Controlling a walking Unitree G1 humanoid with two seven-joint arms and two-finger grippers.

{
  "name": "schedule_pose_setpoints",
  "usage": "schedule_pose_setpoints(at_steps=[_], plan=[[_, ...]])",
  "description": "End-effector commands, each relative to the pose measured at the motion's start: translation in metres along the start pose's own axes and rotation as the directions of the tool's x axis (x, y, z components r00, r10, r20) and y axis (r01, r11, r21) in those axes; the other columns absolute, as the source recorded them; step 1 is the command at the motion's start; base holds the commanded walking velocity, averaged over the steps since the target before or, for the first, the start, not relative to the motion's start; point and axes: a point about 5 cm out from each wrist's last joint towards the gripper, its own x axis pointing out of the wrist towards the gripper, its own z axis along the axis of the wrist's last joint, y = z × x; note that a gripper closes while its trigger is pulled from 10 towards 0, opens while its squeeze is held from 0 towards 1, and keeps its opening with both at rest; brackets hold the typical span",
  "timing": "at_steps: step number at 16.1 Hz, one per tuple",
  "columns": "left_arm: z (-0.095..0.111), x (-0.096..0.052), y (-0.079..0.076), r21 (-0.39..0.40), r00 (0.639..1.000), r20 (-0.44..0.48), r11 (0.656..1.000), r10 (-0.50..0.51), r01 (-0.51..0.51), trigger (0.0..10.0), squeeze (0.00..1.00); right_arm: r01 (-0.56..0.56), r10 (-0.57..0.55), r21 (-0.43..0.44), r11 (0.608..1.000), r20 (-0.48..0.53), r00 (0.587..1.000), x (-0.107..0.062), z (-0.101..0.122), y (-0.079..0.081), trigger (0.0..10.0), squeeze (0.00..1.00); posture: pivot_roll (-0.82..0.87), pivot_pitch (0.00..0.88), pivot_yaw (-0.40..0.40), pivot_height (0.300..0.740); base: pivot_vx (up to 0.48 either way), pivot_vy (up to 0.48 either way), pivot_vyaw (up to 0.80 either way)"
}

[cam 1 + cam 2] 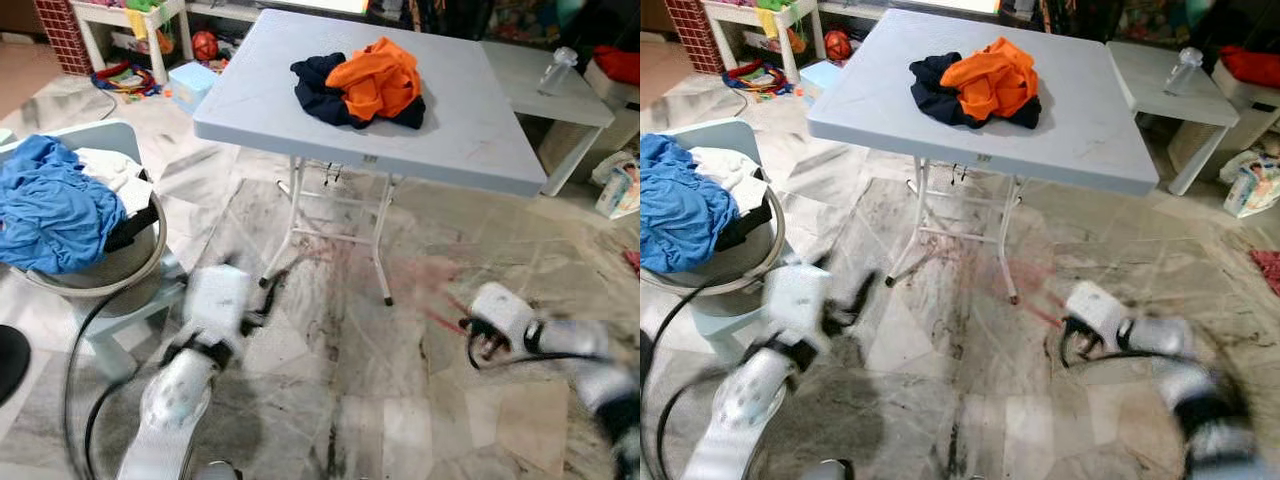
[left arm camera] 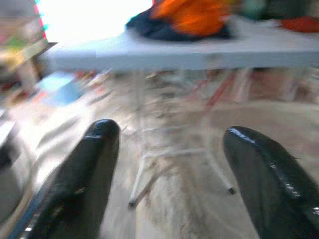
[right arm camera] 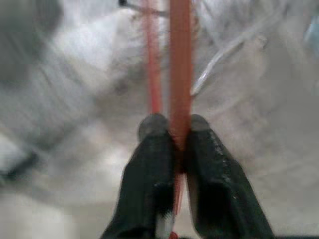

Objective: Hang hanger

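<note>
A marble floor with dark veining spreads across the scene. On it stands a pale grey folding counter on white legs. A second, lower white counter stands just beside it on the robot's right and carries a clear bottle. To the robot's left a round basket sits on a pale chair, heaped with a blue cloth and some white fabric. On the grey counter lies a bundle of clothes: an orange garment on top of a dark navy one.

Both silver arms reach forward low over the floor, blurred. The left gripper points toward the grey counter's legs, its fingers spread wide with nothing between them. The right gripper hovers over the floor to the right of those legs, its fingers pressed onto a thin red hanger, whose bars run straight out ahead from the fingertips. In the head views the hanger shows as a faint red streak beside that gripper.
</note>
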Motion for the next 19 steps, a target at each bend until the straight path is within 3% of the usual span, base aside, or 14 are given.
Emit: schedule_pose_setpoints(at_steps=[1,2,3,4,5,6,7,8,11,14,19], plan=[[-0.003,-0.003,0.01,-0.016,0.997,-0.022,0.997,0.077,-0.078,10.0,1.0,0.091,-0.091,0.18,0.98,-0.005,0.996,-0.007,-0.008,-0.003,0.0,0.0,0.05,0.089,-0.122,0.74,0.0,0.0,0.0],[-0.008,-0.003,0.016,-0.025,0.991,-0.039,0.991,0.127,-0.128,10.0,1.0,0.167,-0.169,0.323,0.932,-0.021,0.985,-0.008,-0.016,0.007,0.0,0.0,0.05,0.089,-0.119,0.74,0.0,0.0,0.0],[-0.011,-0.001,0.023,-0.029,0.985,-0.053,0.985,0.167,-0.168,10.0,1.0,0.279,-0.284,0.482,0.831,-0.065,0.957,-0.011,-0.024,0.021,0.0,0.0,0.04,0.088,-0.11,0.74,0.0,0.0,0.0],[-0.012,0.002,0.025,-0.039,0.984,-0.059,0.984,0.171,-0.173,10.0,1.0,0.305,-0.32,0.523,0.796,-0.064,0.945,-0.011,-0.022,0.031,0.0,0.0,0.04,0.088,-0.099,0.74,0.0,0.0,0.0],[-0.012,0.004,0.027,-0.046,0.983,-0.063,0.983,0.173,-0.176,10.0,1.0,0.332,-0.362,0.538,0.775,-0.053,0.931,-0.011,-0.017,0.04,3.1,0.0,0.04,0.088,-0.094,0.74,0.0,0.0,0.0],[-0.011,0.005,0.027,-0.049,0.982,-0.065,0.983,0.176,-0.179,10.0,1.0,0.345,-0.377,0.548,0.762,-0.057,0.924,-0.013,-0.013,0.044,3.1,0.0,0.04,0.087,-0.093,0.74,0.0,0.0,0.0],[-0.01,0.007,0.025,-0.073,0.984,-0.064,0.983,0.164,-0.168,10.0,0.0,0.391,-0.432,0.575,0.719,-0.07,0.899,-0.017,-0.007,0.05,8.7,0.0,0.04,0.09,-0.087,0.74,0.0,0.0,0.0],[-0.008,0.009,0.022,-0.095,0.987,-0.06,0.984,0.149,-0.154,10.0,0.0,0.441,-0.472,0.585,0.681,-0.11,0.874,-0.021,-0.005,0.053,10.0,0.0,0.04,0.09,-0.086,0.74,0.0,0.0,0.0],[-0.008,0.01,0.01,-0.123,0.993,-0.061,0.987,0.098,-0.105,10.0,0.0,0.543,-0.548,0.622,0.565,-0.21,0.81,-0.032,-0.004,0.057,10.0,0.0,0.04,0.099,-0.083,0.74,0.0,0.0,-0.16],[-0.01,0.01,0.007,-0.155,0.994,-0.074,0.984,0.081,-0.092,10.0,0.0,0.55,-0.556,0.624,0.555,-0.214,0.803,-0.034,-0.001,0.058,10.0,0.0,0.03,0.101,-0.084,0.74,0.0,0.0,-0.79],[-0.01,0.014,0.002,-0.192,0.996,-0.079,0.98,0.04,-0.055,10.0,0.0,0.578,-0.575,0.608,0.544,-0.232,0.785,-0.035,0.007,0.054,10.0,0.0,0.03,0.095,-0.087,0.74,0.0,0.335,-0.64]])
